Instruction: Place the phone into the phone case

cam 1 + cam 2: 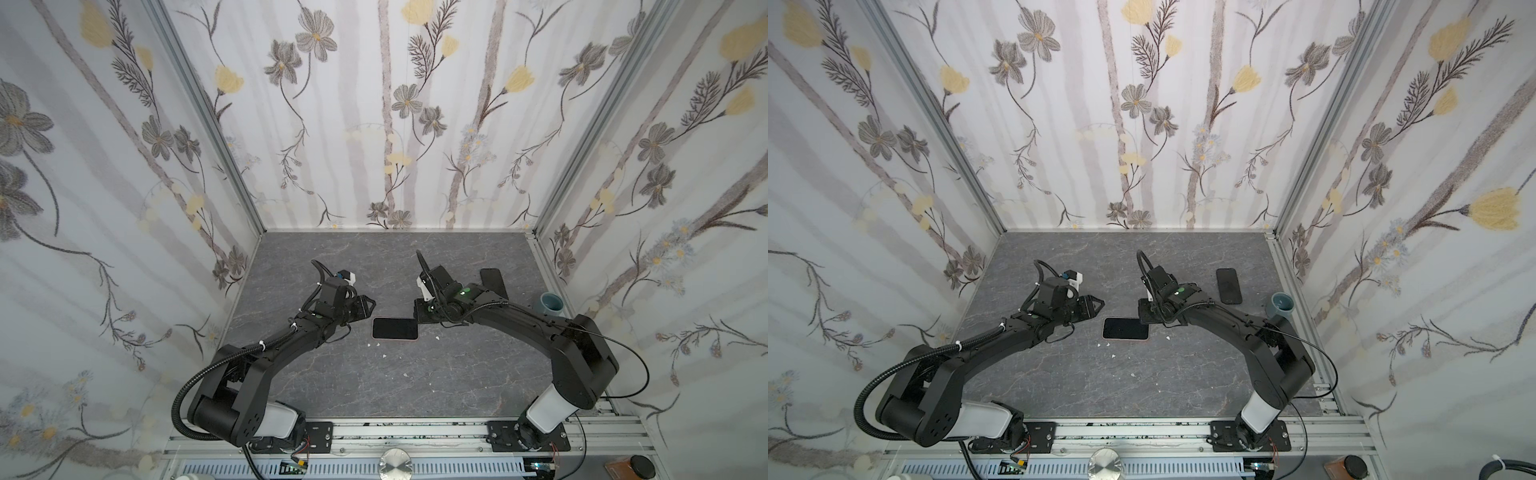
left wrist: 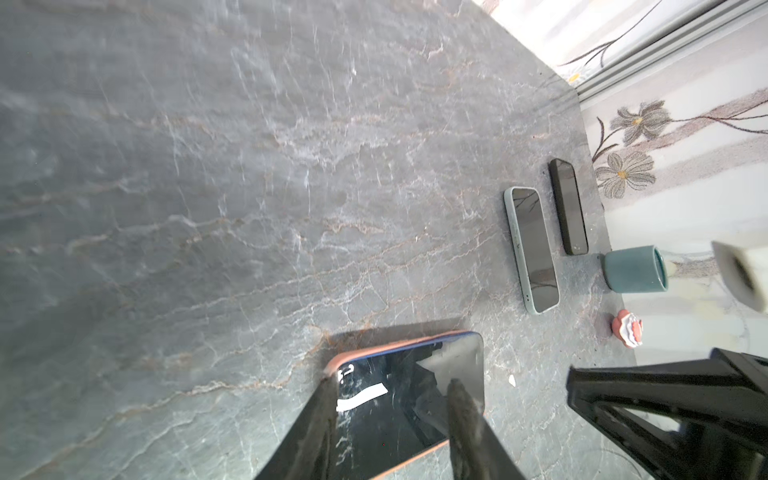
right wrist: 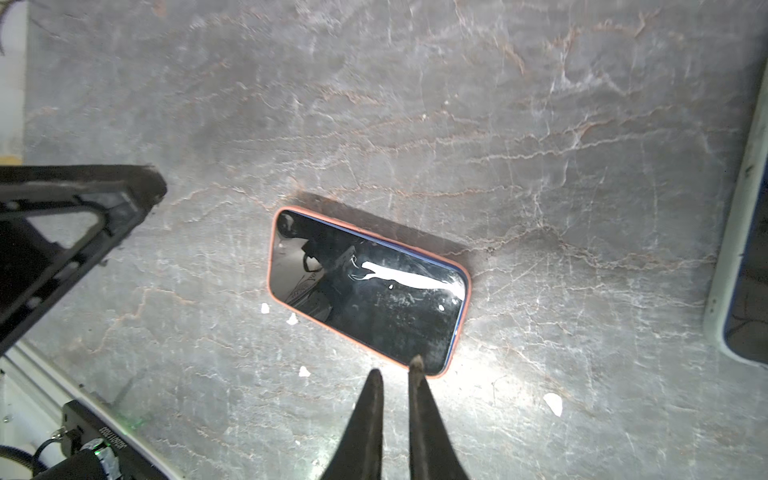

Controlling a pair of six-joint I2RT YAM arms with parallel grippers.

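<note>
Left gripper (image 2: 394,384) jaws half open, empty; right gripper (image 3: 397,368) nearly closed, empty. Risk: tip push may slide case (image 3: 272,266), unseat phone (image 3: 365,291) edge.

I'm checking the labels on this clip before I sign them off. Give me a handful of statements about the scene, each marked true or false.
1. The phone in the orange case lies screen up on the table. True.
2. The left gripper is clamped on that phone. False: its jaws stand open and hold nothing.
3. A teal cup stands near the right wall. True.
4. The right gripper has its jaws wide open. False: they are almost together, with the tips at the phone's corner.
5. Only one phone is on the table. False: a black phone and a phone in a pale green case lie there too.
</note>
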